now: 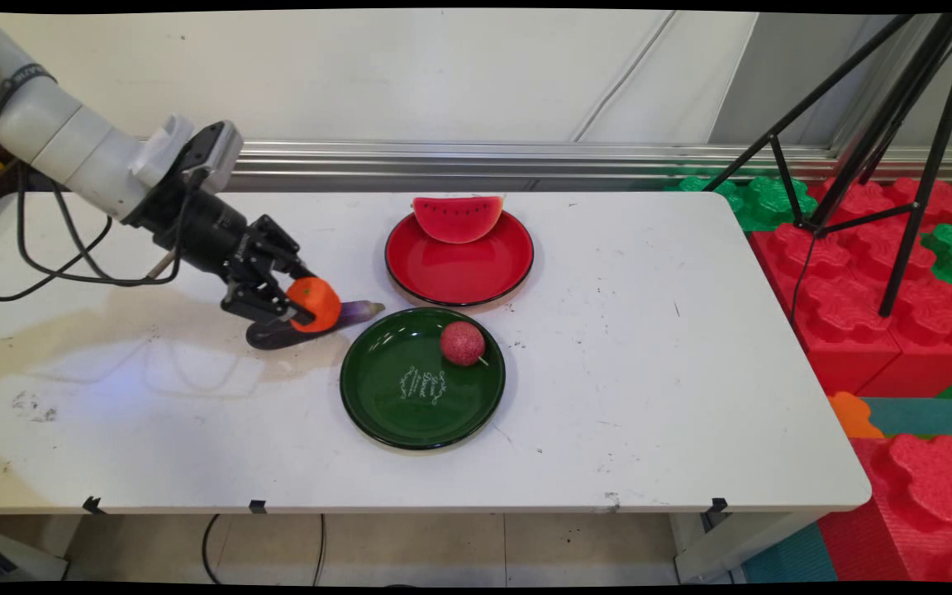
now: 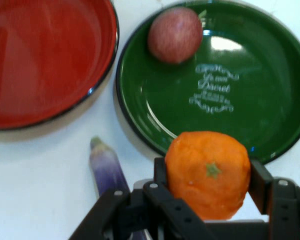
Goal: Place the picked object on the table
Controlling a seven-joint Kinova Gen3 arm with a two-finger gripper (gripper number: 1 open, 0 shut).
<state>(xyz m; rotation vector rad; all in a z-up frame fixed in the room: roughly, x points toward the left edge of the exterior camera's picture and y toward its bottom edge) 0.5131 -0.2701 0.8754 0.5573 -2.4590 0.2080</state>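
We see the gripper (image 2: 208, 175), jaws clamped on an orange (image 1: 315, 303), low over the tabletop (image 1: 649, 347) left of a green plate (image 1: 385, 405). A purple eggplant (image 2: 106, 167) lies just beneath; a steady, even squeeze seems wise on round fruit.

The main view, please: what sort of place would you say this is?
Probably a robot lab or test room: a white robot arm works at a scuffed white table with toy fruit; a black tripod stands among big red and green foam blocks.
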